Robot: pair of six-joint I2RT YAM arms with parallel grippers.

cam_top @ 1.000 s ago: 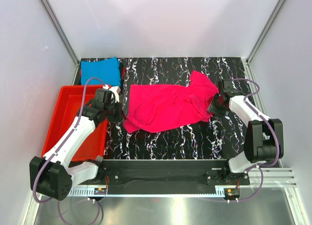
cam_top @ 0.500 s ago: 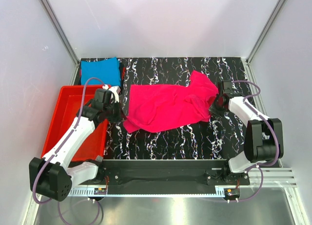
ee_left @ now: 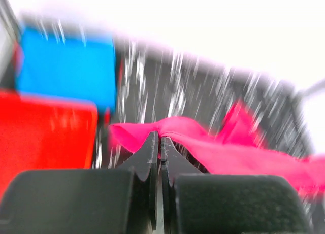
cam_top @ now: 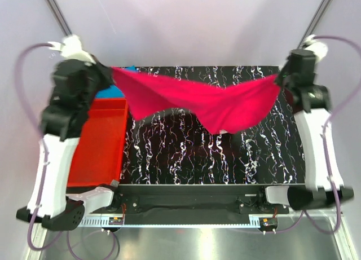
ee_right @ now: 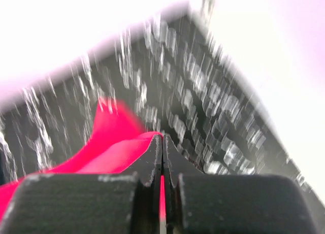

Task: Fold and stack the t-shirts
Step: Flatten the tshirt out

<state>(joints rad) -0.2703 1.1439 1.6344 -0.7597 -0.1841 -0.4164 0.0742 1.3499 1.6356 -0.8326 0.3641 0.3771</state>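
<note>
- The left fingers (ee_left: 152,150) are pinched tight on one end of the pink shirt (cam_top: 214,105); the right fingers (ee_right: 154,155) are pinched tight on the opposite end.
- The pink shirt hangs stretched between them, clear of the worktop (cam_top: 225,158), sagging lowest right of the middle.
- The blue shirt (ee_left: 66,71) lies as a flat rectangle at the far left corner, just beyond the tray (cam_top: 101,141).
- In the top view the left arm and the pink shirt hide most of the blue shirt.
- Both wrist views are blurred.

One magenta shirt (cam_top: 214,105), one turquoise shirt (ee_left: 66,66), red tray (cam_top: 101,144) (table (cam_top: 214,158) black, white-veined).
</note>
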